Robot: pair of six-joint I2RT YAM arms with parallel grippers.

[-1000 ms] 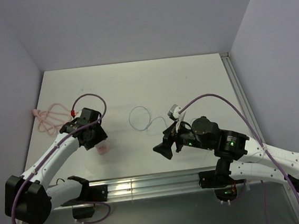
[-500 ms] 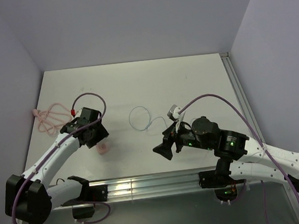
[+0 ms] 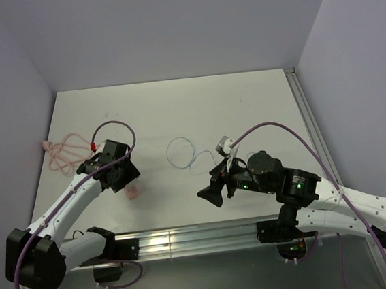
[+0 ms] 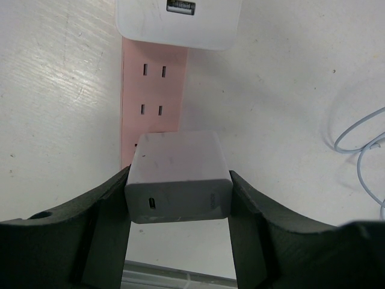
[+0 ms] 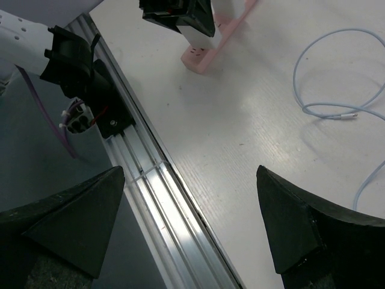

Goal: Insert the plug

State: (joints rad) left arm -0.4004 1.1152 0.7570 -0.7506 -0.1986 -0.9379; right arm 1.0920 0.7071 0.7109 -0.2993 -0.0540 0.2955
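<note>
Lying loose on the white tabletop (image 3: 244, 105), the tiny pale plug (image 5: 348, 114) ends a thin whitish-grey looping wire (image 5: 319, 110). It sits between the two arms, nearer the right one and well apart from the pink socket strip (image 4: 153, 84).

Expect the plug to be very light, rigid and small enough to skid or twist when pinched. The wire looks limp and springy, so it may drag the head sideways. You would do best to grip the plug's stiff body just behind its tip, not the wire.

The right gripper (image 5: 191, 198) hangs high above the table's near edge, tilted forward, its fingers spread wide and holding nothing. The plug lies ahead of it and to one side.

The left gripper (image 4: 178, 198) points down over the strip, clamped on both sides of a pale grey charger block (image 4: 178, 174). The block's small slot faces the wrist camera, probably the plug's destination. A white adapter (image 4: 180, 21) sits further along the strip.
</note>
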